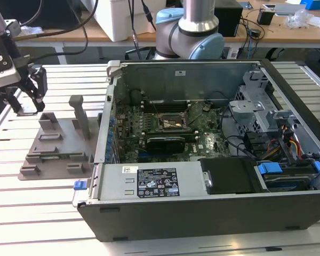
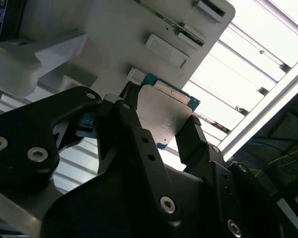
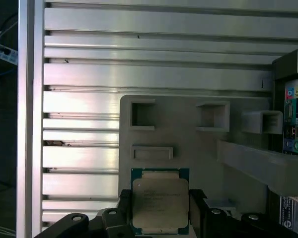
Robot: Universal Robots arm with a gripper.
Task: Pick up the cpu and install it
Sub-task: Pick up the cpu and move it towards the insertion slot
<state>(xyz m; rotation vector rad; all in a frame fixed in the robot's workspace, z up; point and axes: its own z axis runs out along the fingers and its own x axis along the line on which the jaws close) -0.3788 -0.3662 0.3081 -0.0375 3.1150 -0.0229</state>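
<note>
The cpu [image 3: 160, 204] is a flat square chip with a silvery top and a teal rim. It sits between the black fingers of my gripper [image 3: 160, 208], which press on two opposite edges. In the second wrist view the cpu [image 2: 165, 115] is tilted in the gripper [image 2: 159, 119], over a corner of the grey plastic tray [image 2: 104, 29]. In the exterior view the gripper [image 1: 26, 105] hovers at the far-left corner of the tray [image 1: 58, 144]. The chip no longer touches the tray. The black socket frame [image 1: 170, 124] lies on the motherboard inside the open computer case [image 1: 202, 208].
The tray [image 3: 188, 119] has upright posts [image 1: 81, 114] and rectangular pockets, and it rests on a slatted aluminium table [image 1: 48, 213]. The case's raised side wall [image 1: 108, 117] stands between tray and socket. The arm's base [image 1: 189, 37] rises behind the case. Drive cages and cables fill the case's right side.
</note>
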